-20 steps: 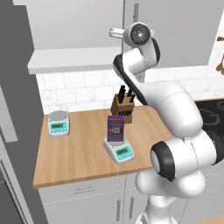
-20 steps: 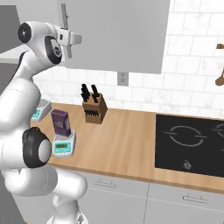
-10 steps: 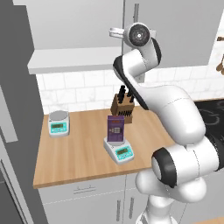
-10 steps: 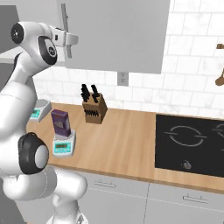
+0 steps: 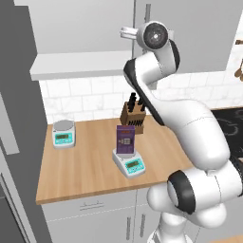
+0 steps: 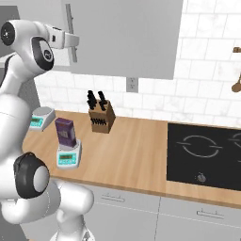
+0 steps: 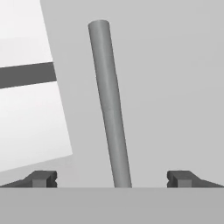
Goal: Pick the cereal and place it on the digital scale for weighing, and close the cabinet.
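Cereal (image 5: 126,140) stands upright on the digital scale (image 5: 129,163), the askew one at counter (image 5: 85,171) front, about 4 o'clock from the twin scale (image 5: 63,134) near the wall. So the weighing half looks done; the cabinet (image 6: 127,33) is what's left.

Gripper (image 7: 112,179) is up at the cabinet, jaws spread wide, holding nothing. In the hand view the bar handle (image 7: 109,100) sits between the fingertips (image 7: 41,178), running from 6 o'clock up toward 12, slightly tilted. The white shelf interior (image 7: 26,87) shows at 9–10 o'clock, so this door isn't flush yet.

Risks, as I judge them:
- Handle is tilted against the jaws; closing now could pinch off-axis and slip.
- Pushing with open fingers could let the bar slide out sideways, leaving the door ajar.
- Pushing too hard may make the door bounce back.
- The arm's elbow hangs out in front of the counter; a wide swing down could knock the box off the platter.
- Left door (image 5: 16,95) looks swung wide open, easy to forget.
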### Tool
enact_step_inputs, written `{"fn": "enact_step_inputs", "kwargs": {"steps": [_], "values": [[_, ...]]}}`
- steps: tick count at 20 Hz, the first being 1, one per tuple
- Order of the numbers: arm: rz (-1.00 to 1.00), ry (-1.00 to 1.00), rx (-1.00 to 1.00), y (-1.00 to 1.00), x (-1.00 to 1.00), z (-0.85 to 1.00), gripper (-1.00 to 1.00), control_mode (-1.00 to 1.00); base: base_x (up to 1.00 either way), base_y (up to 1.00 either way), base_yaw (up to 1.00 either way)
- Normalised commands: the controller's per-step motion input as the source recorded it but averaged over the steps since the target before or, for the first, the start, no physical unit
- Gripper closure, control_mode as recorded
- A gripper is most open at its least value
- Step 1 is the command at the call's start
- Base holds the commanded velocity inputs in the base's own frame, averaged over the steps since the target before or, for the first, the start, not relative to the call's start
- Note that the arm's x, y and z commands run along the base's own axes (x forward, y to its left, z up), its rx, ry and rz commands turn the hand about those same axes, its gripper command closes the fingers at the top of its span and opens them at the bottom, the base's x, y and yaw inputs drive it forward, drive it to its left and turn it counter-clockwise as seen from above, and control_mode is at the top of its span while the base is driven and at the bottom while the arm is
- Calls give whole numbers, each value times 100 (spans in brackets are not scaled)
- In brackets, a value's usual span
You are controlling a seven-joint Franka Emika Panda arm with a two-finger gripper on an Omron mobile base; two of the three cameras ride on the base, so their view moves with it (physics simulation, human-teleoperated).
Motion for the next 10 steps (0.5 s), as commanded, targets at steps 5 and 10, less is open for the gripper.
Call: {"fn": "enact_step_inputs", "kwargs": {"steps": [5, 10], "values": [[0, 0, 0, 0, -79, 16, -100, -100, 0, 0, 0], [0, -1, 0, 0, -100, 8, -100, -100, 0, 0, 0]]}}
